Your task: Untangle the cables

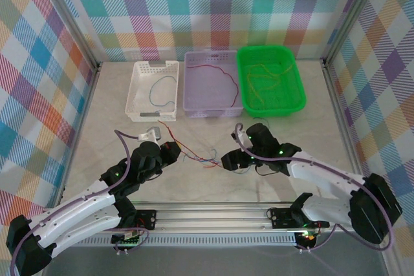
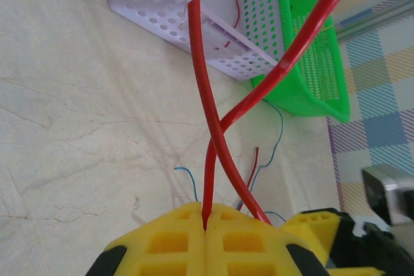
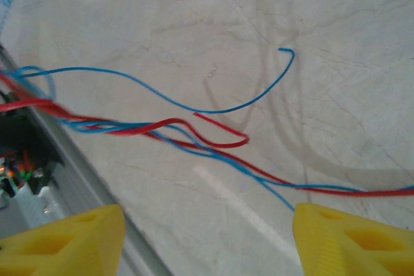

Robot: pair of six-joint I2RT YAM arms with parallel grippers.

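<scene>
Two red cable strands [image 2: 202, 82] rise crossed from the left jaws, clamped on one of them. The right jaws gape, blue cables [image 3: 246, 105] just ahead. Left arm [image 1: 84, 208] and right arm [image 1: 323, 176] angle inward, low.

white basket [image 1: 150, 116] | lilac basket [image 1: 210, 112] | green basket [image 1: 272, 112] | marbled table [image 1: 103, 135] | plaid walls [image 1: 194, 4]

The left arm [image 1: 84, 208] reaches from 7 o'clock toward the middle. Its left gripper [image 2: 206, 224] points to 2 o'clock, with fingers pressed together on a red cable [image 2: 208, 179]. The right arm [image 1: 323, 182] comes from 5 o'clock. Its right gripper [image 3: 207, 231] points to 9 o'clock, with fingers wide apart.
</scene>
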